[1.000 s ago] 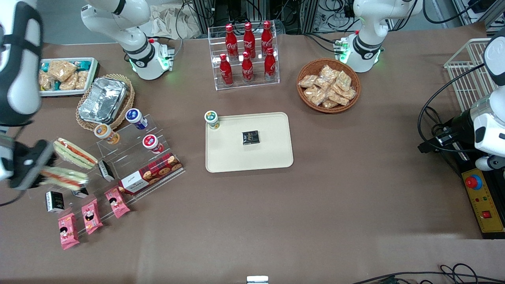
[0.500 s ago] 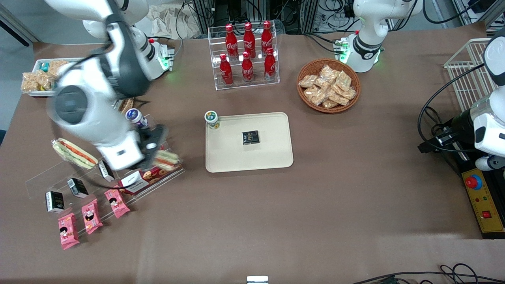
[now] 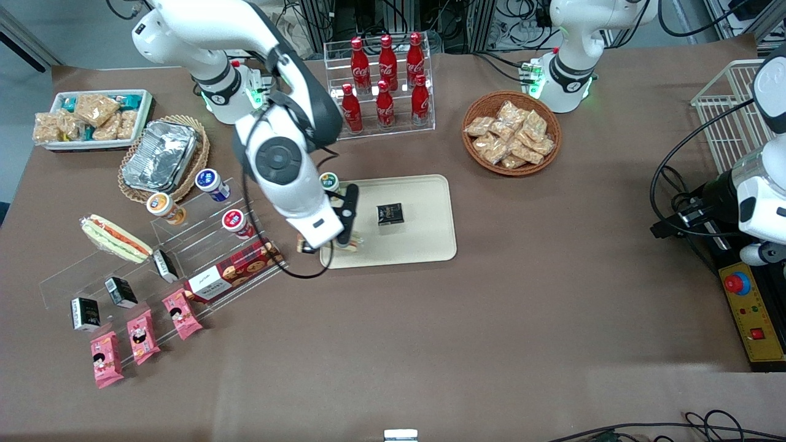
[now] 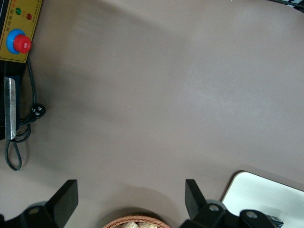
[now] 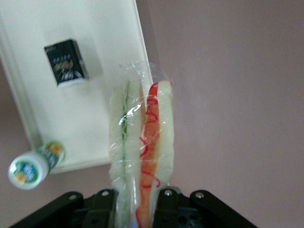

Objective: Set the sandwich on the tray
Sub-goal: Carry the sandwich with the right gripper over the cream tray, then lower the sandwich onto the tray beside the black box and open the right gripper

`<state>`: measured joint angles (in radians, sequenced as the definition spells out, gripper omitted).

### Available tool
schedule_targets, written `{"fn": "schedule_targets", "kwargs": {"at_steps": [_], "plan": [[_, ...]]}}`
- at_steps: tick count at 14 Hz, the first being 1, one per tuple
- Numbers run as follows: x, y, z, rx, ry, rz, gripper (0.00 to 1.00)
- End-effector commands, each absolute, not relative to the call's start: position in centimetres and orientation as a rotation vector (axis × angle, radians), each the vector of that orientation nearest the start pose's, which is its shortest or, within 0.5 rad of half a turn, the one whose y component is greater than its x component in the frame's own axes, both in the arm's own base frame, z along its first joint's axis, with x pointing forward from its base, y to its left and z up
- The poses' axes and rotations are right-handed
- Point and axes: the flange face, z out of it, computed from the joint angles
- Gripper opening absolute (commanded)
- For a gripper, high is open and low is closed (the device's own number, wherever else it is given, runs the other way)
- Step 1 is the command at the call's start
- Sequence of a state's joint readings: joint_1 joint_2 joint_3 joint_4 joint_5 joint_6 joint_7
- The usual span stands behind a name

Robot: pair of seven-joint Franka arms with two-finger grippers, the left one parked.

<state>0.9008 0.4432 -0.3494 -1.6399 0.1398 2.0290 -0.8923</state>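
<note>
My right gripper point(image 3: 342, 228) is shut on the clear-wrapped sandwich point(image 5: 141, 142), white bread with an orange-red stripe and a thin green layer. It holds the sandwich above the cream tray point(image 3: 417, 239), over the tray's edge toward the working arm's end and near its corner closest to the front camera. In the front view only small ends of the sandwich point(image 3: 350, 244) show under the arm. In the right wrist view the sandwich hangs partly over the tray point(image 5: 95, 109) and partly over the brown table. The gripper point(image 5: 135, 202) clamps it near its middle.
A black packet point(image 3: 390, 213) lies on the tray and a green-lidded cup point(image 3: 330, 184) stands at its corner. A similar wrapped sandwich point(image 3: 115, 237), cups and a cookie box point(image 3: 236, 270) sit on the acrylic rack. A cola rack point(image 3: 384, 80) and a snack basket point(image 3: 511, 132) stand farther back.
My gripper has carried the sandwich from the acrylic rack at the working arm's end across the table to above the tray's edge.
</note>
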Motion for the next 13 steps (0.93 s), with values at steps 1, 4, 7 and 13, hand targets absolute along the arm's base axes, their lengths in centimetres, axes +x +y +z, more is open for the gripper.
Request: {"fn": "schedule_targets", "kwargs": {"at_steps": [1,4,7,13], "plan": [[54.3,41.5,32.4,-2.386,-2.111,-0.03,0.0],[52.5,45.6,26.7,-2.39,-2.147,-0.105,0.0],[51.4,47.3,22.9,-2.394,-2.152,-0.15,0.0],[50.7,48.0,20.8,-2.373,-2.177,-0.129,1.0]]}}
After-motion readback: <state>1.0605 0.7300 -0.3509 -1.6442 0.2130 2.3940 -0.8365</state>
